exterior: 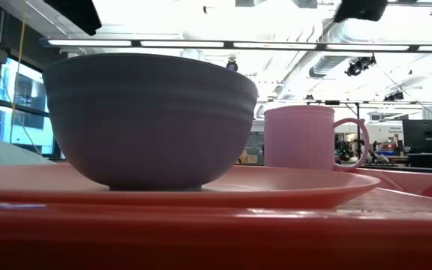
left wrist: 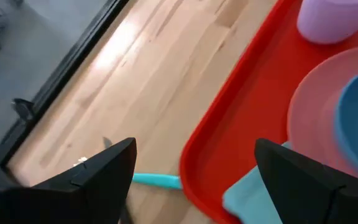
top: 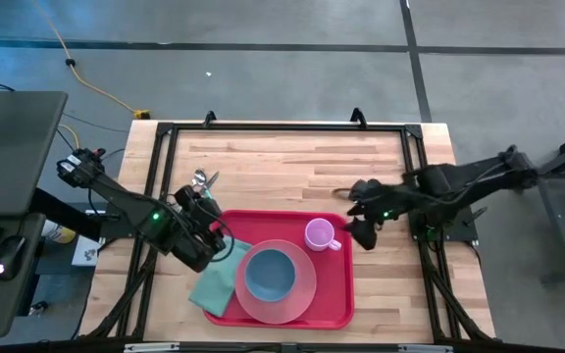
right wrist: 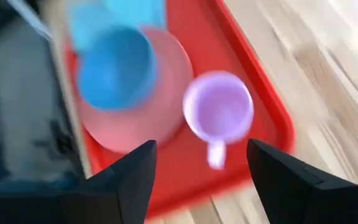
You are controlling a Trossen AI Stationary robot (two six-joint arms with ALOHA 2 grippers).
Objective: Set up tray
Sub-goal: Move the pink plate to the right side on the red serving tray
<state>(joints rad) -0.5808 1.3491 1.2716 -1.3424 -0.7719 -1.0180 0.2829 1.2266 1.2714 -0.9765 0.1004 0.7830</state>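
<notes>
Closest in, level with the bench top: the near rim of the red tray [exterior: 216, 232] fills the foreground. On it sits the pink plate [exterior: 291, 184], carrying a blue bowl [exterior: 148, 120] upright at its middle. Behind and to the right stands a pale lilac mug [exterior: 302, 136], handle toward the right.

From above, working left to right. A dark desk [top: 13, 196] stands beside the bench at far left, with a mouse [top: 3, 267] on it. The wooden bench [top: 292, 167] has a black frame around its edge. The left gripper [top: 204, 227] hangs over the tray's left end, jaws spread wide and holding nothing; in the left wrist view one finger [left wrist: 95, 177] is over bare wood and the other over the tray. Just beyond it a metal spoon [top: 200, 179] lies on the wood. A teal napkin [top: 219, 279] lies on the tray's left part, its corner lapping over the rim. A teal handle [left wrist: 157, 180] shows on the wood just beside the tray rim; what it belongs to I cannot tell.

The tray lies at the near middle of the bench, long side across. Plate and bowl sit centre; the mug is on the tray by its far right corner, apart from the plate.

The right gripper [top: 359, 227] hovers just right of the mug, jaws partly spread, empty.
</notes>
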